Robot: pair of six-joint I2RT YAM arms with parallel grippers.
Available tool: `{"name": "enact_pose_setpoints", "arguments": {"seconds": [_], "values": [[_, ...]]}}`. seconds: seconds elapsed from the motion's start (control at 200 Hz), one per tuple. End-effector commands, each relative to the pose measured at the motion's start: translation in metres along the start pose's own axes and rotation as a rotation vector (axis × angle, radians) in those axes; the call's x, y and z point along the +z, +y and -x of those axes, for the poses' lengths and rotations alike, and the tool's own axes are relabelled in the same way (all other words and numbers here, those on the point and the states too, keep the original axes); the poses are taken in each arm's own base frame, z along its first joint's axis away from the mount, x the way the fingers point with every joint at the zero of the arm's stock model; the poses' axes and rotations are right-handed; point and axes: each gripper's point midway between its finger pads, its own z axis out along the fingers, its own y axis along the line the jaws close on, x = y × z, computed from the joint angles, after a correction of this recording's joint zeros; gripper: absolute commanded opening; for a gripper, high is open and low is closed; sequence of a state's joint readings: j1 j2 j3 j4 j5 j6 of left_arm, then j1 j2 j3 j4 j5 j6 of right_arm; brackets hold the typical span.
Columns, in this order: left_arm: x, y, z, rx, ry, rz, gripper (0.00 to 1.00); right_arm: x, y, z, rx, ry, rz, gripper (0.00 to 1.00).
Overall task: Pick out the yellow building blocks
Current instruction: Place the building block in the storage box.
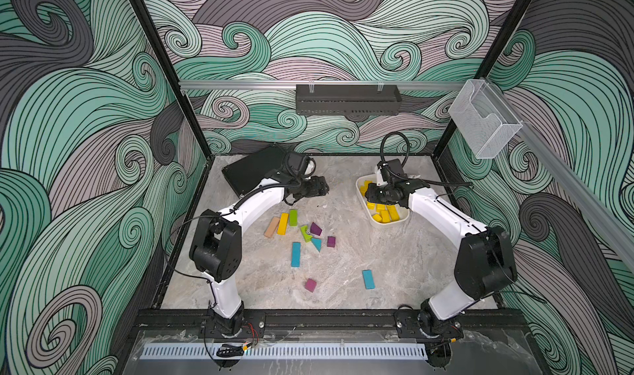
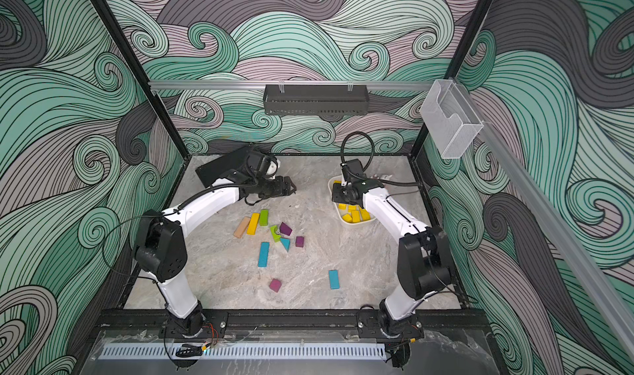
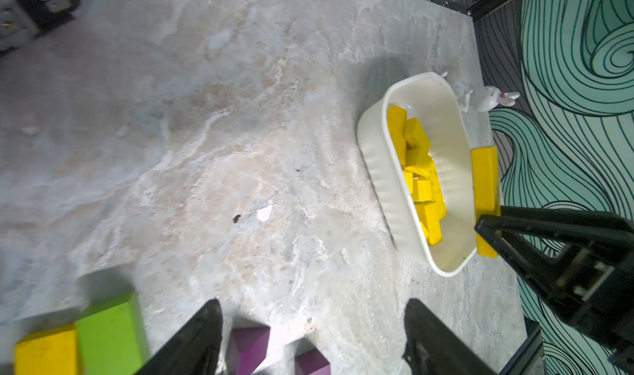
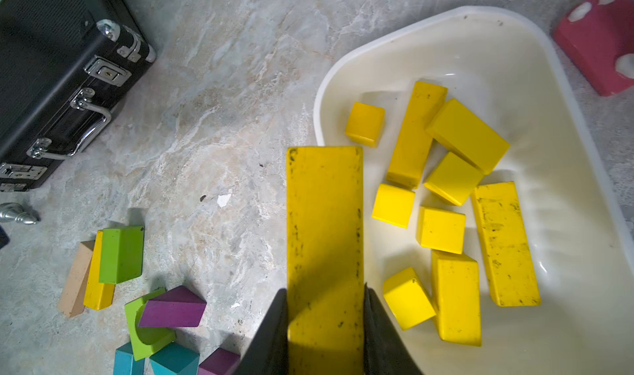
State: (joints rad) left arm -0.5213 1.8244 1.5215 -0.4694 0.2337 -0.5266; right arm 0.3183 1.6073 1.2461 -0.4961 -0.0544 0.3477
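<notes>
The right gripper [image 4: 325, 321] has its fingers [image 4: 271, 335] closed flat against the two long sides of a long yellow bar [image 4: 324, 225], which projects forward from the grip and, in the right wrist view, sits over the near rim of the white tub [image 4: 583, 122]; the hold at one end appears chosen so the free end can clear the rim and drop among the rest. Inside the tub lie the yellow building blocks [image 4: 442, 230] already gathered, cubes and bars mixed, some leaning on one another. The left gripper [image 3: 310, 339] is above the surface [image 1: 343, 270] with its fingers [image 3: 192, 342] partly open and nothing between them, pointed toward the loose pile, already on the move. One yellow bar on the surface [image 1: 283, 223] remains outside the tub, wedged between a tan bar [image 1: 271, 227] and a lime-green block [image 1: 293, 217], touching both; that crowding will likely hinder a side grasp. Nearby are a green arch block [image 1: 305, 233], a purple wedge [image 1: 316, 228], a purple cube [image 1: 331, 241], a teal triangle [image 1: 317, 244], two teal bars [image 1: 295, 254] and a magenta block [image 1: 310, 284], all to be left. A black case [image 4: 51, 81] stands at the far left corner, well apart from the work.
</notes>
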Motion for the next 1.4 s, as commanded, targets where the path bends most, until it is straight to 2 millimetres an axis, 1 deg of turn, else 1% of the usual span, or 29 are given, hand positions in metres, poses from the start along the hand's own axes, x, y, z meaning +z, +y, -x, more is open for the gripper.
{"name": "enact_pose_setpoints", "arguments": {"seconds": [0.0, 0.11, 0.215, 0.28, 0.38, 0.56, 0.64, 0.715, 0.846, 0.946, 1.026, 1.151, 1.286, 1.391], "values": [[0.011, -0.028, 0.007, 0.005, -0.022, -0.034, 0.82, -0.016, -0.009, 0.004, 0.009, -0.018, 0.002, 0.19], [0.026, -0.046, 0.002, 0.016, 0.007, -0.068, 0.82, -0.022, -0.026, 0.004, 0.038, -0.028, -0.025, 0.19], [0.041, -0.059, -0.004, 0.033, 0.037, -0.093, 0.82, -0.026, -0.041, 0.001, 0.058, -0.033, -0.053, 0.19], [0.049, -0.061, -0.007, 0.043, 0.054, -0.097, 0.82, -0.026, -0.050, -0.001, 0.062, -0.030, -0.068, 0.19], [0.056, -0.063, -0.012, 0.045, 0.080, -0.100, 0.82, -0.018, -0.060, -0.007, 0.074, -0.004, -0.090, 0.20], [0.052, -0.069, -0.015, 0.065, 0.095, -0.124, 0.82, 0.007, -0.076, -0.017, 0.164, 0.048, -0.110, 0.20], [0.048, -0.071, -0.016, 0.068, 0.097, -0.131, 0.82, 0.014, -0.081, -0.020, 0.191, 0.056, -0.117, 0.20], [0.047, -0.075, -0.019, 0.072, 0.104, -0.145, 0.82, 0.017, -0.085, -0.022, 0.185, 0.061, -0.138, 0.21], [0.048, -0.081, -0.027, 0.060, 0.122, -0.163, 0.82, 0.020, -0.101, -0.025, 0.172, 0.056, -0.195, 0.26], [0.047, -0.088, -0.034, 0.073, 0.132, -0.176, 0.82, 0.026, -0.113, -0.026, 0.181, 0.067, -0.213, 0.27], [0.046, -0.090, -0.038, 0.081, 0.134, -0.174, 0.82, 0.030, -0.120, -0.028, 0.187, 0.085, -0.234, 0.27], [0.042, -0.093, -0.040, 0.082, 0.137, -0.178, 0.82, 0.034, -0.125, -0.029, 0.199, 0.106, -0.243, 0.27], [0.041, -0.092, -0.043, 0.085, 0.140, -0.169, 0.82, 0.037, -0.128, -0.031, 0.196, 0.115, -0.254, 0.27], [0.037, -0.092, -0.040, 0.095, 0.135, -0.151, 0.82, 0.040, -0.129, -0.033, 0.208, 0.122, -0.252, 0.28]]}}
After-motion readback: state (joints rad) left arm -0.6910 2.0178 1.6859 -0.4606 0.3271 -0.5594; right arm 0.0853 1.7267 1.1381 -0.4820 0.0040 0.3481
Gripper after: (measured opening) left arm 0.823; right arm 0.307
